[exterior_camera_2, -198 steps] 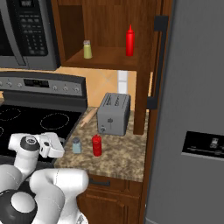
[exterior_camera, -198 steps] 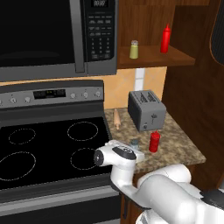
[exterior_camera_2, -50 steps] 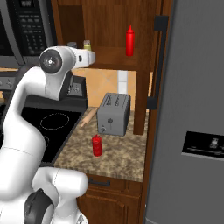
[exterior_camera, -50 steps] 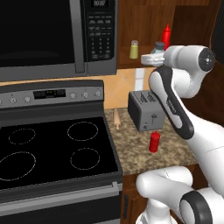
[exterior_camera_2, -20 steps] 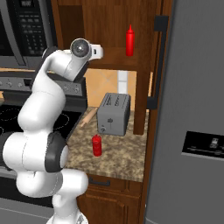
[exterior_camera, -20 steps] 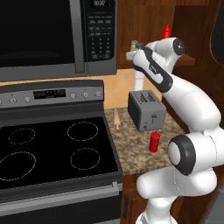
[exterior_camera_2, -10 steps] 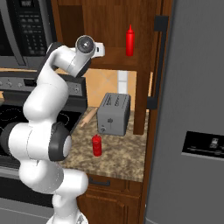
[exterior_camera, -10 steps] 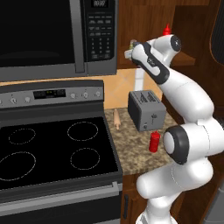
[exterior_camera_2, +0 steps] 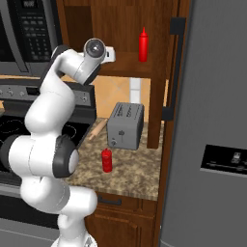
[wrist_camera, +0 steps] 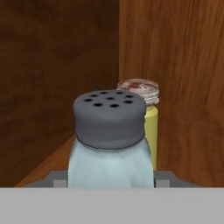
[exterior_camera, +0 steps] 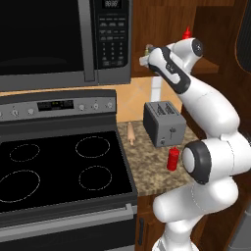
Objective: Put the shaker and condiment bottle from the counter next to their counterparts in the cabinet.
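Two shakers stand in the dark wooden wall cabinet (exterior_camera_2: 126, 65): pale blue-grey shaker with grey cap (wrist_camera: 109, 140) between the gripper (wrist_camera: 111, 180) fingers, whose hold I cannot tell, yellowish silver-capped shaker (wrist_camera: 144, 113) just behind it.

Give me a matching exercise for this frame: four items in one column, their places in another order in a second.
Items:
1. shaker
2. condiment bottle
3. slim red bottle
4. toaster

Places:
A. upright on the cabinet shelf, right side
B. on the counter in front of the toaster
C. at the back of the counter
D. just in front of the yellowish shaker

Pairs: 1-D, 2-B, 3-A, 4-C
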